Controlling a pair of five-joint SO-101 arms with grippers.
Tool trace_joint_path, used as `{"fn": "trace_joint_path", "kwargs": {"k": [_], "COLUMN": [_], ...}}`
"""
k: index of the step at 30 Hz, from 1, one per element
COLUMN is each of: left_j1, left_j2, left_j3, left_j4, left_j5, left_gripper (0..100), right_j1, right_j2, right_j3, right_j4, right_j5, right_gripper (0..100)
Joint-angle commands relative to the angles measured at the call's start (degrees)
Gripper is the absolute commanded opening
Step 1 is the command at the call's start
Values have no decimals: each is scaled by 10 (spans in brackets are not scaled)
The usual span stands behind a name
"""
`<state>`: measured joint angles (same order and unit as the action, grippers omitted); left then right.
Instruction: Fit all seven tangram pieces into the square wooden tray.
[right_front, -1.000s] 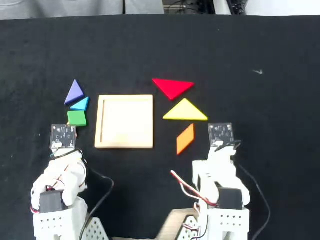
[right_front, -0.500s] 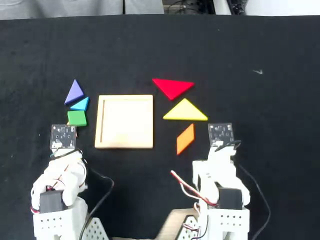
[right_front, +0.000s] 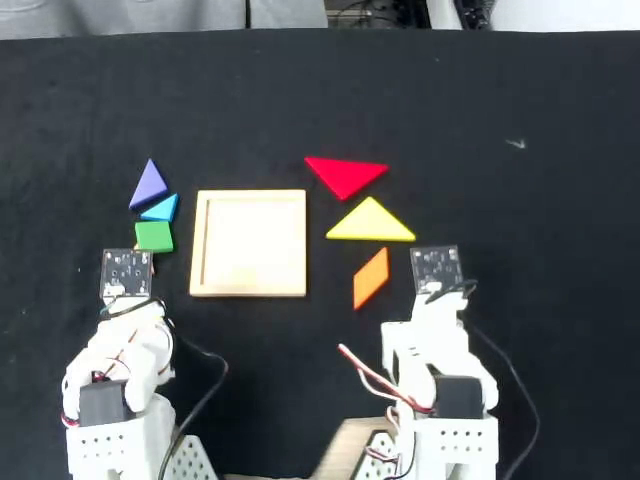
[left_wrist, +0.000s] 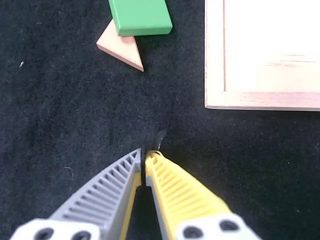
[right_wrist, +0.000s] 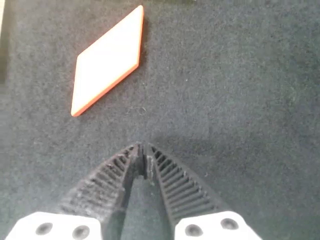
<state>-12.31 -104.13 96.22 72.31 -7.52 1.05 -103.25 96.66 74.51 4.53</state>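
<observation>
Pieces flank square wooden tray (right_front: 250, 292) on black bench (right_front: 500, 200)

High view: a purple triangle (right_front: 149, 184), a blue triangle (right_front: 161, 208) and a green square (right_front: 154, 236) cluster just beside the tray's left edge. A red triangle (right_front: 345, 175), a yellow triangle (right_front: 370, 221) and an orange parallelogram (right_front: 371, 277) lie to its right.

Left wrist view: the left tool (left_wrist: 145, 160), tips pressed together, is over the bench near a tray corner. A pale pink triangle (left_wrist: 122, 50) touches the green square.

Right wrist view: the right tool (right_wrist: 141, 152), likewise closed, sits near the parallelogram.

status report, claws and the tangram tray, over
Left claw shut, right claw shut, both holding nothing. Tray holds no pieces yet. Orange piece just ahead of right claw, green piece ahead of left.
</observation>
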Motion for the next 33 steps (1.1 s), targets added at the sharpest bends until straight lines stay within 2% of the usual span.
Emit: {"fn": "trace_joint_path", "kwargs": {"k": [1,6,9,11,12,16,19,21,25,29,33], "left_j1": [1,7,6,4,4,0,2,6,34,82,119], "left_j2": [-2,-3,-3,-3,-3,-3,-3,-2,1,2,2], "left_j3": [12,9,-22,-42,-44,-23,-16,-36,-102,-152,-164], "left_j4": [3,4,-2,-26,-41,-180,-276,-287,-249,-210,-166], "left_j5": [-3,-7,-33,-83,-101,-130,-122,-89,-26,7,46], "left_gripper": [30,33,34,34,34,34,31,30,33,34,34], "right_j1": [-6,7,11,6,5,21,39,37,20,-11,-42], "right_j2": [-52,-51,-51,-52,-52,-52,-47,-47,-46,-35,38], "right_j3": [-1,-22,-43,-30,-21,-12,-41,-65,-107,-150,-216], "right_j4": [-3,-221,-291,-331,-353,-408,-400,-379,-324,-243,-171], "right_j5": [-2,6,132,218,236,243,271,314,333,350,358], "right_gripper": [12,14,97,182,212,204,178,178,178,178,178]}}
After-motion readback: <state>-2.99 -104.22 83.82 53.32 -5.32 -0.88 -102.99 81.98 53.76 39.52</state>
